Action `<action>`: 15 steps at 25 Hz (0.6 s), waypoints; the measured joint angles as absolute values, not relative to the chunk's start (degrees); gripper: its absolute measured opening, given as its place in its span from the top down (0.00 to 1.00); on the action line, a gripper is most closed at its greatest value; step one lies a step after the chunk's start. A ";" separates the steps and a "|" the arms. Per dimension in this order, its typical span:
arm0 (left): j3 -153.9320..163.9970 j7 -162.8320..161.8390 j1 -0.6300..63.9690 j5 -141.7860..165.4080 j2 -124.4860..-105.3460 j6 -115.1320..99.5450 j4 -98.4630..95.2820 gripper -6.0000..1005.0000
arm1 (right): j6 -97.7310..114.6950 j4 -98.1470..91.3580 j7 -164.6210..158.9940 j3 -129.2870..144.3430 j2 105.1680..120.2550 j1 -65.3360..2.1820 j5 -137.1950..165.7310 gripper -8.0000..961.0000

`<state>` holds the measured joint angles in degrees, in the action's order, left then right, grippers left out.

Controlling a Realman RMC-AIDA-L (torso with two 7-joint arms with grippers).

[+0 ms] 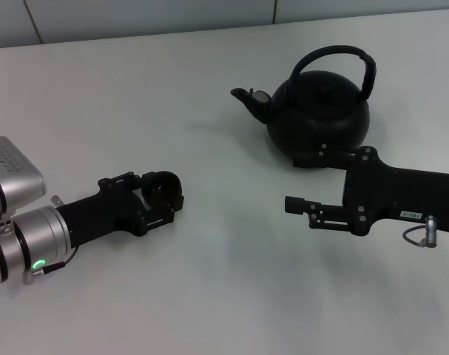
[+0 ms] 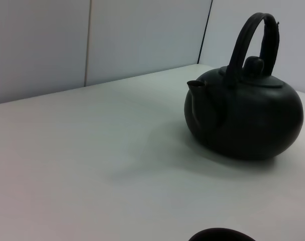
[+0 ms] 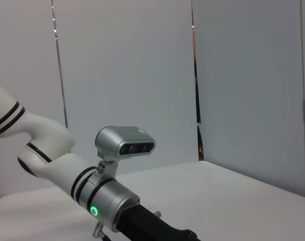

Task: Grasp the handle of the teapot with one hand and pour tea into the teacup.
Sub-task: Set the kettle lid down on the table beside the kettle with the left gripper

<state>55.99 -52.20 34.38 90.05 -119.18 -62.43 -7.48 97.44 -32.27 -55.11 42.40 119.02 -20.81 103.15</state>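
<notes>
- The teapot (image 1: 320,111) sits upper right of centre in the head view, upright on the white table (image 1: 209,296), spout pointing toward the frame's left.
- Its handle (image 1: 335,59) arches over the top, nothing touching it.
- The teacup (image 1: 163,186) is at the middle left of the head view, well apart from the teapot. The left gripper (image 1: 165,196) is right around it, fingers looking clamped on the cup.
- In the left wrist view the cup's dark rim (image 2: 222,235) just peeks in at the bottom edge, with the teapot (image 2: 245,115) at right.
- The right gripper (image 1: 298,181) is raised above the table at the right, just in front of the teapot, fingers spread apart, holding nothing.
- The right wrist view only shows the left arm (image 3: 82,186), the table and the wall.
</notes>
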 joint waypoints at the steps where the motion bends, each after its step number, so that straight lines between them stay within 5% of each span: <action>1: 55.90 -52.44 34.35 90.06 -119.17 -62.10 -7.45 0.26 | 97.45 -32.37 -55.14 42.46 119.04 -20.80 103.15 0.28; 15: 55.89 -52.72 34.28 90.05 -119.18 -63.32 -7.80 0.17 | 97.83 -32.52 -55.23 42.54 119.09 -20.94 103.19 0.28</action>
<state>55.89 -52.72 34.28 90.05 -119.18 -63.32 -7.80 97.83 -32.52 -55.23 42.54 119.09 -20.94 103.19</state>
